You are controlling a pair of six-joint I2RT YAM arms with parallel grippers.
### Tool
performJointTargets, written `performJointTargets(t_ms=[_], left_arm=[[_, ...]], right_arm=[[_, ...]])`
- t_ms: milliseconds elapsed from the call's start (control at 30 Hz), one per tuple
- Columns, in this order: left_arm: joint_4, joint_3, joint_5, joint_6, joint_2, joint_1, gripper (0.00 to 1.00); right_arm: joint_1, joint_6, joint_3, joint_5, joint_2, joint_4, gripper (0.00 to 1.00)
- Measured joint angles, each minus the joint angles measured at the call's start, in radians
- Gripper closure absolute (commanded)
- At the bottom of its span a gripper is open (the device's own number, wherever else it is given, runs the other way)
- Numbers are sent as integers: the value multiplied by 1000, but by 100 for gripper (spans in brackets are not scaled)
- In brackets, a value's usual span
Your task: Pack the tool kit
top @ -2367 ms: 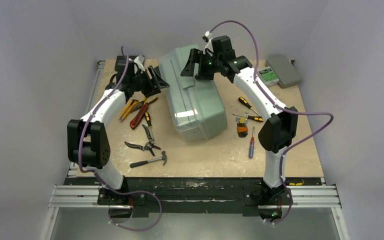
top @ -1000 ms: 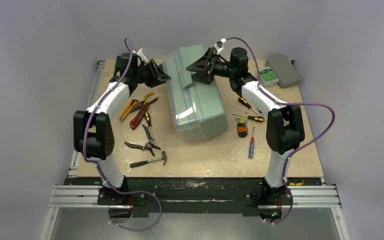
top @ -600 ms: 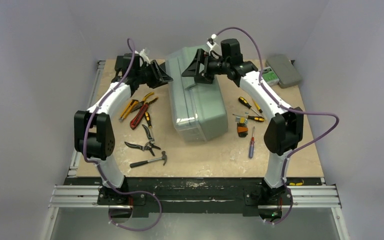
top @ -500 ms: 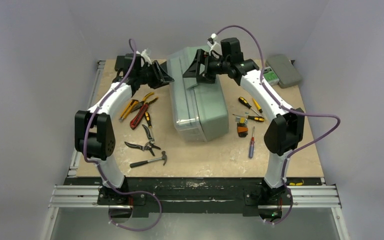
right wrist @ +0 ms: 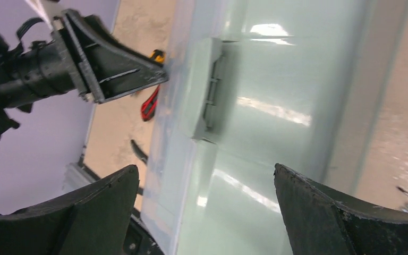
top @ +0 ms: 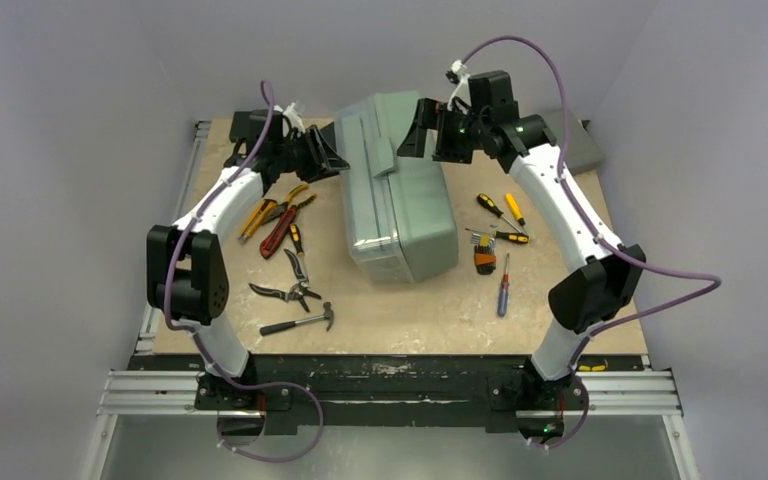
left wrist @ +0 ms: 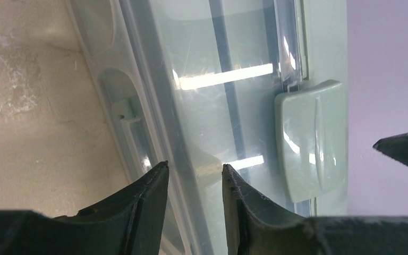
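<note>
The sage-green toolbox (top: 400, 205) lies closed in the middle of the table, and its translucent lid (left wrist: 228, 58) fills the left wrist view. My left gripper (top: 332, 160) is at the box's far left edge. Its fingers (left wrist: 151, 183) are half closed astride the lid's rim (left wrist: 191, 212), and a green latch (left wrist: 311, 143) sits just beyond them. My right gripper (top: 422, 130) hovers over the box's far end, wide open (right wrist: 204, 167) and holding nothing. Below it I see the lid and a latch (right wrist: 207, 90).
Left of the box lie a yellow knife (top: 257, 215), a red knife (top: 278, 232), pliers (top: 297, 262), shears (top: 285, 292) and a hammer (top: 300, 320). To the right are screwdrivers (top: 495, 208), a hex key set (top: 484, 255) and a purple screwdriver (top: 503, 285). A grey case (top: 585, 150) sits back right.
My right gripper opened wider and drew back up and to the right, off the toolbox's far end. The box turned slightly. The left gripper stayed at the lid's rim.
</note>
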Motion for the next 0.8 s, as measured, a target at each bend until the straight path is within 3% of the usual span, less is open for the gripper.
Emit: performJointTargets(t_ms=[233,367,500,667,800], left_arm=[[-30,-90,-8,3,-87,0,52],[-26,-158,-16,2,-150,-1,39],[4,-247,-17,-8,-213,-1,32],[72,-307,14,-42,-220,-7,32],[143,-311,51,-76,-193,-22,37]], right_arm=[[-46,-38,-72,122,-68,-23,1],[-64,-45,-151,117,-68,-11,1],[-76,-42,-282,53,-68,37,1],[-109,-13,-397,-88,-95,156,2],[-148,14,-472,-183,-109,244,5]])
